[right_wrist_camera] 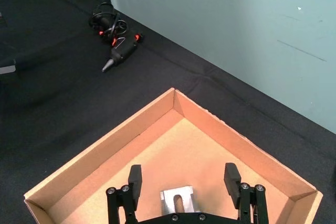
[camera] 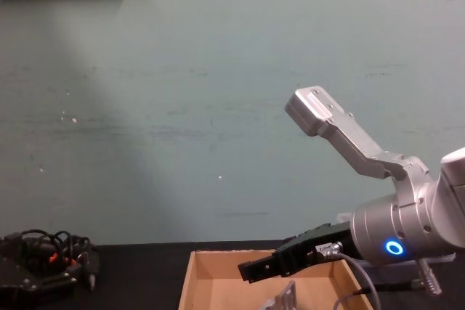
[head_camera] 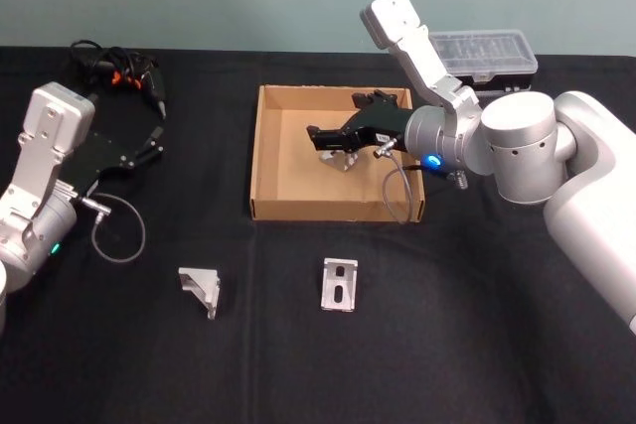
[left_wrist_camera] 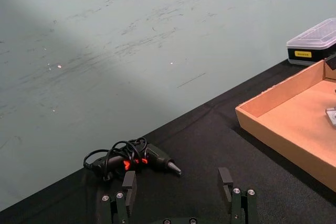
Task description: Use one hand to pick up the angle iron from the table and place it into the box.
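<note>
The tan cardboard box (head_camera: 266,151) sits mid-table on the black table (head_camera: 467,335). My right gripper (head_camera: 320,138) hovers open over the box's inside. One angle iron (right_wrist_camera: 178,201) lies on the box floor just below and between the spread fingers (right_wrist_camera: 135,181), touching neither; it also shows as angle iron (camera: 285,299) under the gripper (camera: 251,270). Two more pieces lie on the table in front of the box: an angle iron (head_camera: 202,291) at the left and an angle iron (head_camera: 339,285) in the middle. My left gripper (head_camera: 154,138) is parked open at the far left.
A black corded hand tool (head_camera: 124,71) lies at the back left, beyond the left gripper (left_wrist_camera: 177,182). A clear-lidded plastic case (head_camera: 484,53) stands behind the box at the right. A grey cable loop (head_camera: 117,230) lies beside the left arm.
</note>
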`<state>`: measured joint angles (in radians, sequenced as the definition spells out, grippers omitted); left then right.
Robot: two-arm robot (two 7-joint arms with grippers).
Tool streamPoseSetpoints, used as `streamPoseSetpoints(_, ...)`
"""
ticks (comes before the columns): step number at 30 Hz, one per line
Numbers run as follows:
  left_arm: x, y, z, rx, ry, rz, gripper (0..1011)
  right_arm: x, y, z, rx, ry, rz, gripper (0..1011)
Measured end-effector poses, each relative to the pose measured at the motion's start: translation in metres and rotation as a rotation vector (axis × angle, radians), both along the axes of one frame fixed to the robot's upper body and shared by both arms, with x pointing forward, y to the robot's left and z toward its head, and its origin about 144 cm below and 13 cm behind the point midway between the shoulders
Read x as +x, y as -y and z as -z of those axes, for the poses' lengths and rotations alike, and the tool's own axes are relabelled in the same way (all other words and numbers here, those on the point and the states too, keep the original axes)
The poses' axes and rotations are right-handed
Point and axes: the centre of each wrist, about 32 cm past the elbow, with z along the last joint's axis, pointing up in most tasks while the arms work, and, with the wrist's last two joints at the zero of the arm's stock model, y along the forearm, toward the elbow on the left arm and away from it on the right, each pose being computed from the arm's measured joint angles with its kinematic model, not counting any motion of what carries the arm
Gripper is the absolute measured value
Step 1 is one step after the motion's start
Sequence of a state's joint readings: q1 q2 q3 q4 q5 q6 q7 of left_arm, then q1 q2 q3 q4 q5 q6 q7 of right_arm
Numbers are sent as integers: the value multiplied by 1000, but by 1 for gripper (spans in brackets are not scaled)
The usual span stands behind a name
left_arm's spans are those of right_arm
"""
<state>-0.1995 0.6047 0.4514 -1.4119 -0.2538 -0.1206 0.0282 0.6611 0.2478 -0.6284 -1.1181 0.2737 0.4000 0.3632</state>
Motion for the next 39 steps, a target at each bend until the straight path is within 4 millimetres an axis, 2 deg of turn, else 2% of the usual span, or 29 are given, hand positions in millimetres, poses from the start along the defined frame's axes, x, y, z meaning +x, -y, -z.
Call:
streamPoseSetpoints(12,0,0,0,0,0,0,1011,-2,3,-1,14,8,-6,1000)
streamPoseSetpoints(18,0,0,0,0,0,0,1011,-15,22,-11,71,62,-61,1000)
streamPoseSetpoints(25,0,0,0,0,0,0,1011,-44,60,-21,93,147,-223,1000)
streamPoseSetpoints(31,0,0,0,0,0,0,1011,-70,88,-20,102,123,-391,1000)
streamPoseSetpoints(39,0,0,0,0,0,0,1011,-86,100,-13,92,57,-536,1000)
